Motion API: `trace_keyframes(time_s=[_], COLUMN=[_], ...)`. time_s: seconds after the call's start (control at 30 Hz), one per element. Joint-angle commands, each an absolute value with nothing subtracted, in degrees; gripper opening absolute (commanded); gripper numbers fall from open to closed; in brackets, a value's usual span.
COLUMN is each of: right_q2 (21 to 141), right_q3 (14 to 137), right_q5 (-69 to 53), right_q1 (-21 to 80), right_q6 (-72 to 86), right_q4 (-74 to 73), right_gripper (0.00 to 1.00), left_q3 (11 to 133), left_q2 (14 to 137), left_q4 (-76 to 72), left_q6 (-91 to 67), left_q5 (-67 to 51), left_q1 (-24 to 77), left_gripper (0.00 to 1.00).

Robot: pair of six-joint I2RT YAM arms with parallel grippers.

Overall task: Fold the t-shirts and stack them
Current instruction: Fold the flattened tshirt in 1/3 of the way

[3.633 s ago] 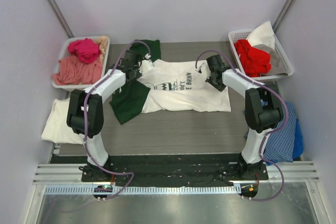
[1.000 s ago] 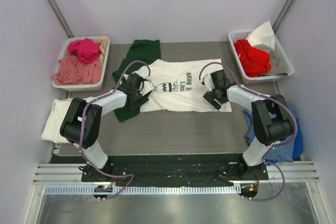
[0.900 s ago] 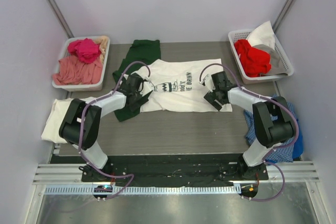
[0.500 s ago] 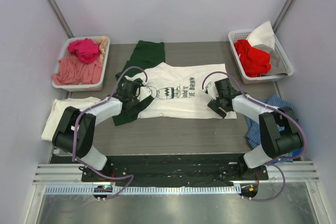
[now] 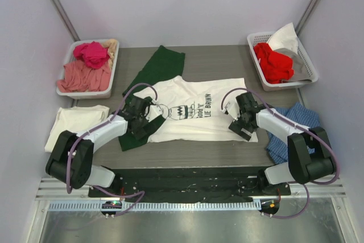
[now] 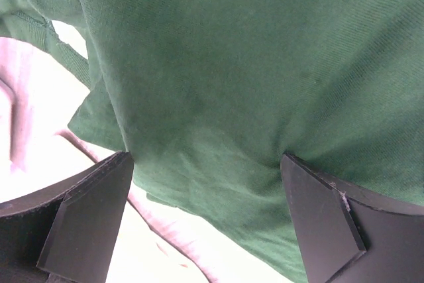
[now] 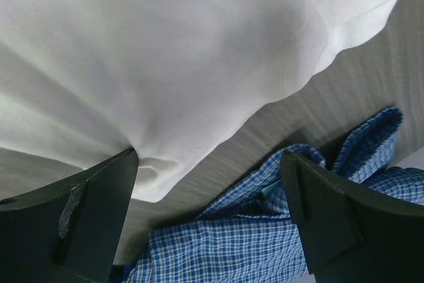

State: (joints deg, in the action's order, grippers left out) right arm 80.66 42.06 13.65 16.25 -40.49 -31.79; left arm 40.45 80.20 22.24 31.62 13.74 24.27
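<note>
The white t-shirt (image 5: 196, 109) with black cartoon print lies spread flat mid-table. Its dark green sleeves spread from its left end, one down to the front left. A cream t-shirt (image 5: 74, 123) lies folded at the left edge. My left gripper (image 5: 149, 119) is open, its fingers pressed down where green meets white. The left wrist view shows green fabric (image 6: 252, 64) between the spread fingers (image 6: 86, 217) and white cloth (image 6: 40, 97) beside it. My right gripper (image 5: 242, 123) is open over the white t-shirt's right hem (image 7: 165, 51), one finger (image 7: 86, 210) touching it.
A left basket (image 5: 63, 75) holds pink garments. A right basket (image 5: 307, 64) holds a red garment and a white cloth. A blue checked cloth (image 5: 296, 129) lies bunched at the right front, reaching under my right gripper (image 7: 212, 223).
Both arms have drawn back toward the near edge with jaws wide. The white t-shirt with green sleeves slid toward the front with them. It lies flatter.
</note>
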Motion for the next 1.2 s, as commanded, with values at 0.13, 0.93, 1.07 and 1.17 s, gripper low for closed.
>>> trace_keyframes(time_s=[0.13, 0.93, 1.07, 1.17], right_q2=[73.1, 68.9, 75.0, 81.4], right_q3=[39.4, 54.7, 58.2, 62.6], right_q5=[8.8, 13.3, 16.0, 16.8], right_q1=[15.9, 15.8, 15.2, 14.2], right_q6=[-45.1, -37.3, -32.8, -28.1], right_q4=[-43.9, -36.2, -24.4, -18.7], right_gripper=[0.99, 0.99, 0.98, 0.98], left_q3=[37.1, 49.8, 54.3, 60.2], left_q2=[76.9, 66.5, 72.2, 80.4], left_q4=[30.9, 25.0, 17.0, 12.2], left_q6=[28.7, 26.3, 26.1, 26.8], left_q5=[13.4, 18.8, 20.2, 19.3], left_q1=[26.5, 28.1, 26.8, 24.5], left_gripper=[1.00, 1.00, 1.00, 1.00])
